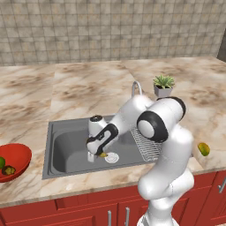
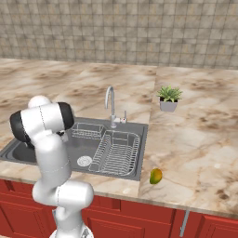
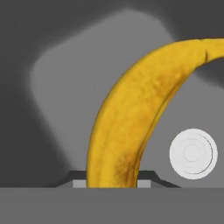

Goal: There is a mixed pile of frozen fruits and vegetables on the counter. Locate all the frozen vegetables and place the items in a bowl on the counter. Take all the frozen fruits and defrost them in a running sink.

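Hand view: the claw [image 1: 99,153] is clamped on a yellow banana [image 3: 131,113], low over the sink [image 1: 66,150] near its drain [image 3: 193,153]. Likely light, stiff, slippery; mid-body seems the best place to hold.

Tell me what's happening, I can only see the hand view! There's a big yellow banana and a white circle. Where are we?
Observer: The gripper is down inside the sink, shut on the banana. The white circle is the drain.
Operator: Is the other fruit in the sink too?
Observer: No. The yellow-green fruit lies on the counter, to the right of the sink, near the front edge.
Operator: Where did the green veggies go?
Observer: Two green pieces sit in the red bowl on the counter left of the sink.
Operator: Is the water on?
Observer: I see no water coming from the tap.
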